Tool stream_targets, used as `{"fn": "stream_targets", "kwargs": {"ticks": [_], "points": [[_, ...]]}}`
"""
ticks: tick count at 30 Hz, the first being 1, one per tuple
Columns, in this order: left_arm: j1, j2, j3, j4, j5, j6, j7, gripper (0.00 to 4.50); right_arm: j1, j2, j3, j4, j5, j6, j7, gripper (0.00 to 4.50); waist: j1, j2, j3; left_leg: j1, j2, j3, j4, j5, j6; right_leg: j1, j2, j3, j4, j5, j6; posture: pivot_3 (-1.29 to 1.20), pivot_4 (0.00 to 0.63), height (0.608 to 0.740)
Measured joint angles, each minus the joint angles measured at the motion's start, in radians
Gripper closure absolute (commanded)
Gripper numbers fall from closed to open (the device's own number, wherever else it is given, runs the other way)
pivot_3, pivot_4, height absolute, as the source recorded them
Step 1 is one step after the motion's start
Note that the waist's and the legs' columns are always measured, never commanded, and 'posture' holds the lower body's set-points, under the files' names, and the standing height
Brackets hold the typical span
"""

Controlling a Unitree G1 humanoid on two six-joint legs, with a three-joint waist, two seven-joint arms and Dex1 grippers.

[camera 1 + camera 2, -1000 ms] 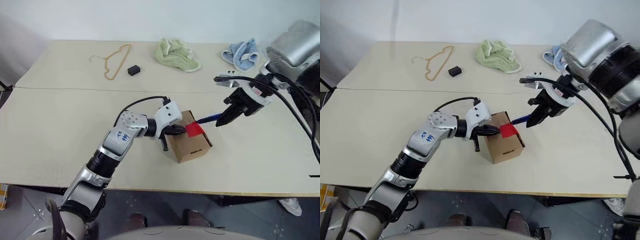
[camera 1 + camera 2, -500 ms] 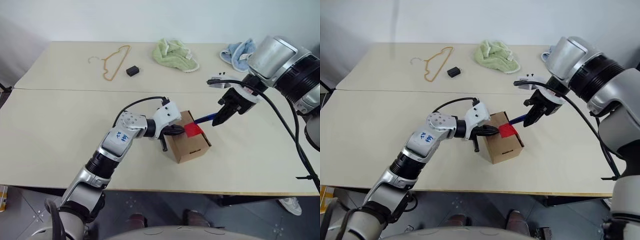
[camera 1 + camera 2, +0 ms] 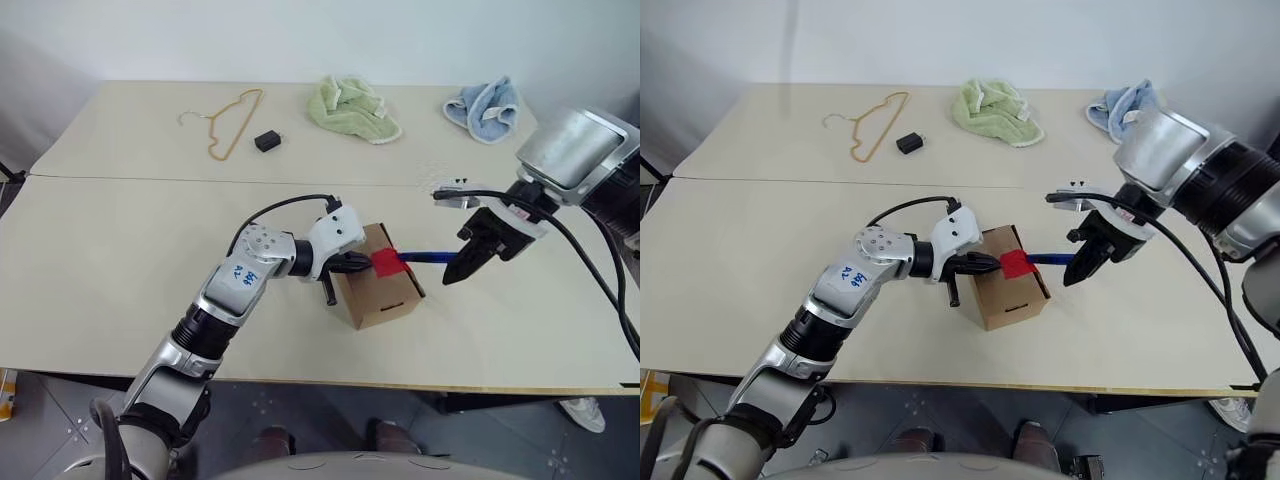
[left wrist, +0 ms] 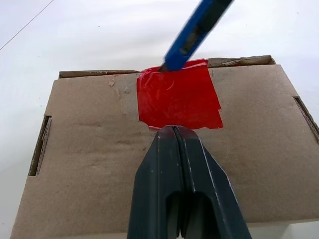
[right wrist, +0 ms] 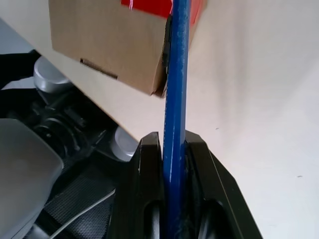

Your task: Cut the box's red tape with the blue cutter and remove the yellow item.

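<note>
The brown cardboard box (image 3: 380,290) sits near the middle of the table, with the red tape (image 3: 387,262) across its top flap seam. My left gripper (image 3: 360,262) is shut, its tips pressing on the box top at the tape's edge (image 4: 172,130). My right gripper (image 3: 462,268) is shut on the blue cutter (image 3: 425,257), which lies nearly level, its tip at the far edge of the red tape (image 4: 178,97). In the right wrist view the blue cutter (image 5: 175,99) runs between my fingers toward the box (image 5: 109,45). The yellow item is by the table's front left corner.
A tan wire hanger (image 3: 225,120) and a small black object (image 3: 266,141) lie at the back left. A green cloth (image 3: 352,108) and a blue cloth (image 3: 482,108) lie at the back. The table's front edge (image 3: 400,380) runs just below the box.
My right arm has come down and drawn back to the right, tipping the cutter from a slant to nearly level, its tip still at the tape. Left gripper and box have not moved.
</note>
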State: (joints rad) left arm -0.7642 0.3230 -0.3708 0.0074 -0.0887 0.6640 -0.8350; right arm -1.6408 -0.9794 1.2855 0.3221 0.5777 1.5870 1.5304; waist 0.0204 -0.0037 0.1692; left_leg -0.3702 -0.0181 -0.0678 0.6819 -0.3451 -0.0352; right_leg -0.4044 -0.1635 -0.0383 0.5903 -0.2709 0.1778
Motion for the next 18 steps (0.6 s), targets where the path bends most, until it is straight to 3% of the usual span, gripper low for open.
{"fn": "stream_targets", "kwargs": {"ticks": [14,18], "points": [[-0.001,0.006,0.000,-0.003,0.000,0.004,-0.004,4.50,0.020,-0.192,0.005,-0.182,0.190,0.025,-0.036,4.35,0.001,0.000,0.000,0.000,0.000,0.001,0.000,0.000,0.000,0.000,0.000,0.000,0.000,0.000,0.000,0.00,0.150,0.740],[-0.002,0.002,0.001,0.000,-0.003,0.004,-0.008,4.50,0.104,-0.259,-0.081,-0.226,0.255,0.025,-0.093,4.35,0.004,0.000,0.000,0.000,0.000,0.001,0.000,0.000,0.000,0.000,0.000,0.000,-0.001,0.000,0.000,0.00,0.150,0.740]]}}
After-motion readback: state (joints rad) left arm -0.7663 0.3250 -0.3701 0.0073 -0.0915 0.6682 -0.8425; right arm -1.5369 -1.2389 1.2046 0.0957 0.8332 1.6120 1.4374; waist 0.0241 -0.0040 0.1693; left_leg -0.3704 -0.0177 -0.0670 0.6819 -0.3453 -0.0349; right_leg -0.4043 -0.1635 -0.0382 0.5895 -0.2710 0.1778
